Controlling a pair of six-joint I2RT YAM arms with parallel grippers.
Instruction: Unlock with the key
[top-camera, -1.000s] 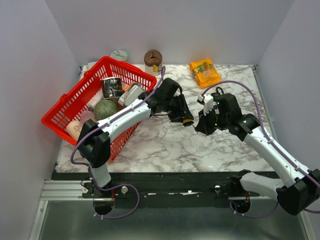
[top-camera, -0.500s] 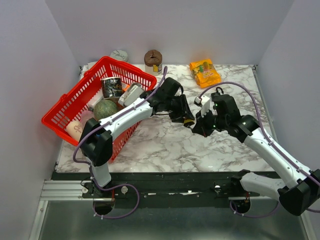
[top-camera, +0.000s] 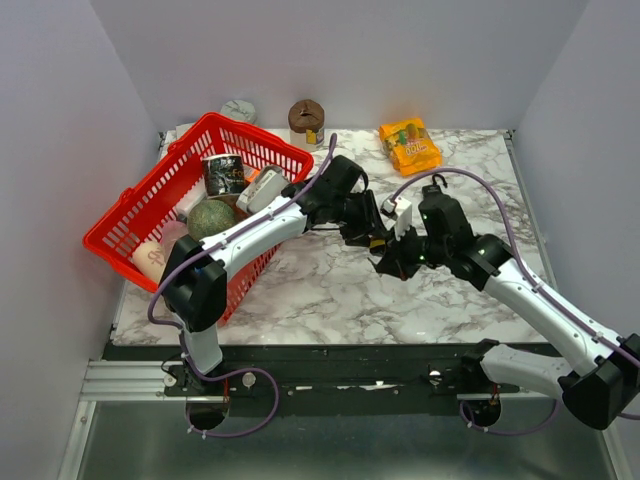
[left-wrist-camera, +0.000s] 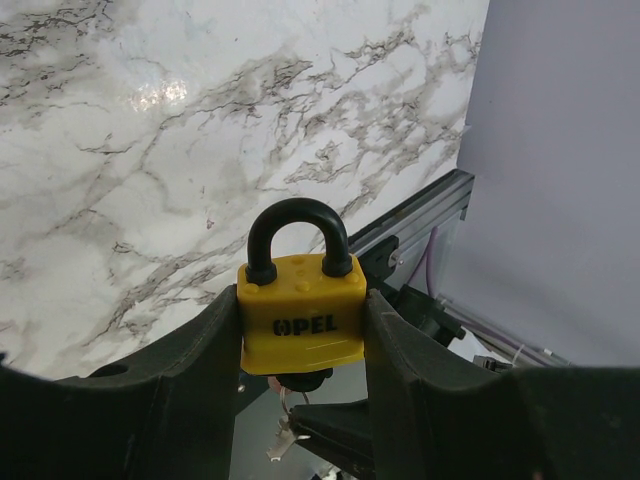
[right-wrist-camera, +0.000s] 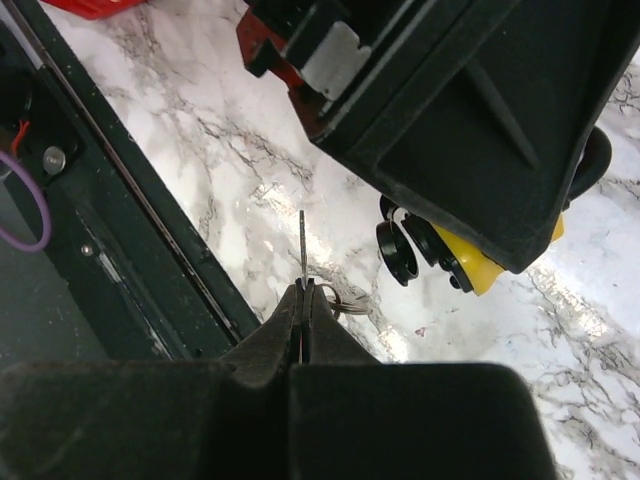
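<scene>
The left gripper (top-camera: 365, 232) has its claw spread partway and clamped on the yellow padlock (left-wrist-camera: 300, 320) by the two narrow sides of its body, with the black shackle (left-wrist-camera: 297, 225) pointing away from the wrist. The lock hangs above the marble table (top-camera: 330, 290) near its middle, just right of the red basket (top-camera: 150, 200). The right gripper (right-wrist-camera: 303, 290) is pressed together on the key (right-wrist-camera: 302, 245), pinching its head so the thin blade sticks straight out past the fingertips. A small ring (right-wrist-camera: 335, 298) dangles beside it. The blade is close to the lock, apart from it and not yet entered.

The padlock looks rigid and fairly dense for its size, with a smooth casing that could twist under a sideways push, so the side grip on the body suits it. The key is light and stiff but slim – likely to pivot between the pads if it meets the keyway off-line. The keyway itself cannot be made out – approach slowly
</scene>
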